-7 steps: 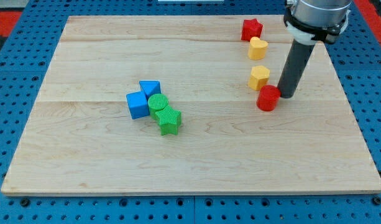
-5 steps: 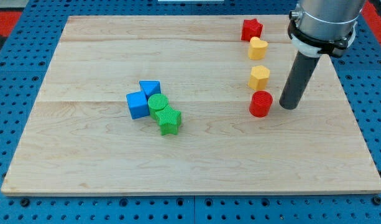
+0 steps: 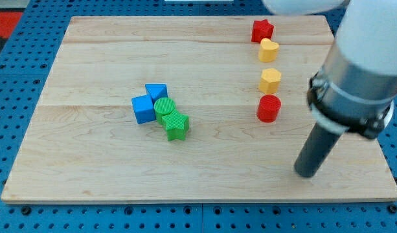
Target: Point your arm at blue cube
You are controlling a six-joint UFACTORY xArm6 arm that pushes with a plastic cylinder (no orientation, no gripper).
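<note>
The blue cube (image 3: 143,109) lies left of the board's middle, touching a blue triangular block (image 3: 157,92) above it and a green cylinder (image 3: 164,107) to its right. My tip (image 3: 306,173) is at the lower right of the board, far to the right of the blue cube and below the red cylinder (image 3: 269,108).
A green star (image 3: 177,125) touches the green cylinder from below. At the upper right stand a red star (image 3: 263,30), a yellow heart (image 3: 269,49) and a yellow block (image 3: 270,81) in a column. The wooden board (image 3: 88,162) rests on a blue pegboard.
My tip has moved from beside the red cylinder down toward the view's bottom right. The red cylinder was pushed slightly left and now stands apart from the tip.
</note>
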